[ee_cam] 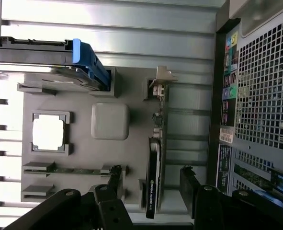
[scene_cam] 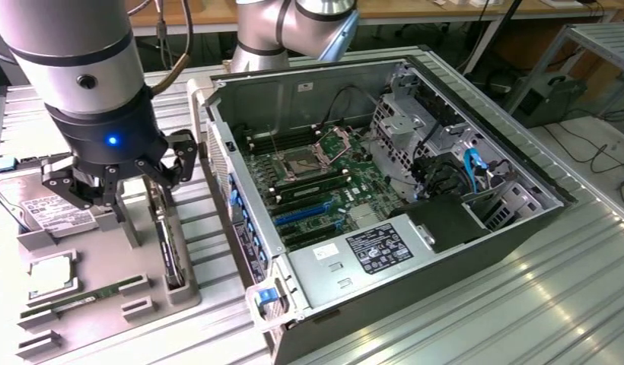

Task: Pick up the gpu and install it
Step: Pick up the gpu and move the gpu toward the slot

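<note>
Exterior view: the arm's gripper [scene_cam: 124, 188] hangs over the gray tray [scene_cam: 109, 258], its fingers spread wide with nothing held. Just under it the gpu [scene_cam: 168, 251] stands on edge in its slot, along the side of the tray nearest the computer case [scene_cam: 515, 228]. The case lies open to the exterior view's right, with the motherboard [scene_cam: 312, 182] exposed. On the tray there's a hard drive [scene_cam: 43, 209], a processor chip [scene_cam: 53, 274] and a memory stick [scene_cam: 84, 298].

Wrist view: looking straight down, the gripper [ee_cam: 151, 168] is open, one dark finger either side of the gpu [ee_cam: 153, 182], with a gap on both sides and no contact. The card's silver bracket [ee_cam: 161, 80] sits at the end away from the fingers. The tray [ee_cam: 84, 96] also shows the processor chip [ee_cam: 49, 132], the memory stick [ee_cam: 74, 170] and the hard drive [ee_cam: 36, 62]. The vented back of the computer case [ee_cam: 261, 96] runs alongside.
</note>
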### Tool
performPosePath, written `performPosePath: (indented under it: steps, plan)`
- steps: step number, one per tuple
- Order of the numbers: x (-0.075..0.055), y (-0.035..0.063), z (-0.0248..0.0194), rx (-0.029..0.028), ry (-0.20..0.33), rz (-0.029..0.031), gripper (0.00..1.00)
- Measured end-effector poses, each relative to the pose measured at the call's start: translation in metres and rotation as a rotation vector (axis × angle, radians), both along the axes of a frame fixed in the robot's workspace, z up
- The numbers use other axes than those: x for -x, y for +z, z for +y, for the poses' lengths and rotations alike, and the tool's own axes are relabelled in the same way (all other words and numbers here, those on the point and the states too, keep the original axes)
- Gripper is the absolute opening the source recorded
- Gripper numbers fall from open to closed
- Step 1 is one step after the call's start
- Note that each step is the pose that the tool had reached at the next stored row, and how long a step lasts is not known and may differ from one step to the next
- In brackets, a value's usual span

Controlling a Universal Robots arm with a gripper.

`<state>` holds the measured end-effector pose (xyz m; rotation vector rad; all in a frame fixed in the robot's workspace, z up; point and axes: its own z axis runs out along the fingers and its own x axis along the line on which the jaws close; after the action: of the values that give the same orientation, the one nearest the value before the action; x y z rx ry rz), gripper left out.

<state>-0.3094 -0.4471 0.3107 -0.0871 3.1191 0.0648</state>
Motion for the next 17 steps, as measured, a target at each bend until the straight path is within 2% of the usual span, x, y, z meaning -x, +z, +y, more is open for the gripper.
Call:
performPosePath:
  steps: [2, 3, 7, 10, 17]
  plan:
    - [-0.001, -0.0025, 0.0000, 0.0016, 0.000, 0.0026, 0.60]
    - [-0.002, -0.0034, 0.0001, 0.0041, 0.000, 0.0045, 0.60]
    - [-0.005, -0.0072, 0.0009, 0.0253, 0.000, 0.0101, 0.60]
    - [-0.005, -0.0130, 0.0012, 0.0272, -0.009, 0.0105, 0.60]
    - [-0.005, -0.0278, 0.0011, 0.0266, -0.113, 0.0120, 0.60]
